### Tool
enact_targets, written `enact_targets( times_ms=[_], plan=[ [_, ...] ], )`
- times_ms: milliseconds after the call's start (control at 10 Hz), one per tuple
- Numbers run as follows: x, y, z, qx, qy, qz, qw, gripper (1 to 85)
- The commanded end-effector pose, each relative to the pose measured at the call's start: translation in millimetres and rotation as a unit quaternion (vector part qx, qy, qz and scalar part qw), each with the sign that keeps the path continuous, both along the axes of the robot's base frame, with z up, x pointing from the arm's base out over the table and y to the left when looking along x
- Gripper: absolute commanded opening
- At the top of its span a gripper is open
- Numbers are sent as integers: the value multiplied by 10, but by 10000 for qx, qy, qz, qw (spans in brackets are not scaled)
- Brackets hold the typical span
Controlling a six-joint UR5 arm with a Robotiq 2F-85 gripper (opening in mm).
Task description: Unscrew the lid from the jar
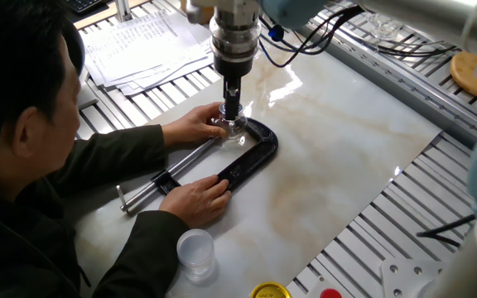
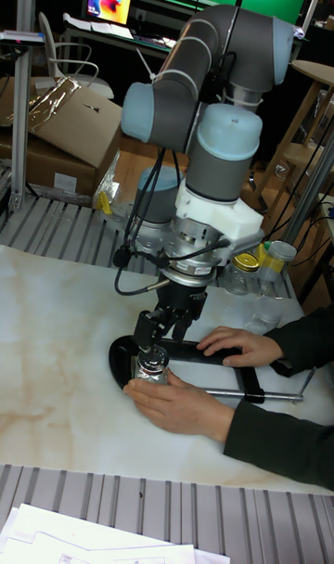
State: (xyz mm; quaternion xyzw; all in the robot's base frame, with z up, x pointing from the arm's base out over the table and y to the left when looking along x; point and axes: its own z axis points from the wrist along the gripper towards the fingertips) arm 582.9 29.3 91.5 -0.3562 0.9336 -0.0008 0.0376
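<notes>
The small clear jar (image 1: 236,132) (image 2: 150,371) stands upright inside the mouth of a black C-clamp (image 1: 253,155) (image 2: 119,357) on the marble table. A person's hand (image 1: 190,126) (image 2: 182,403) wraps around its side. My gripper (image 1: 233,114) (image 2: 152,347) comes straight down onto the jar, and its fingers are shut on the shiny lid (image 1: 232,121) (image 2: 153,353) at the top. The fingers hide only part of the lid.
The person's other hand (image 1: 202,199) presses on the clamp's bar, and the screw handle (image 1: 143,194) points toward them. A frosted cup (image 1: 195,252) and a gold-yellow lid (image 1: 270,290) sit near the front edge. Papers (image 1: 143,45) lie at the back left.
</notes>
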Motion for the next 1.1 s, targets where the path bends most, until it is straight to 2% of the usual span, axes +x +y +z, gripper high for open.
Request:
enact_targets(
  times_ms=[0,100,300,700,1000],
  plan=[
    [61,123,-98,503,217,-1272,9904,763],
    [37,118,-120,483,277,-1444,9880,763],
    [54,99,-173,459,261,-1521,9870,740],
    [80,7,-237,342,195,-1480,9882,710],
    [86,-56,-221,285,201,-1450,9888,620]
  ],
)
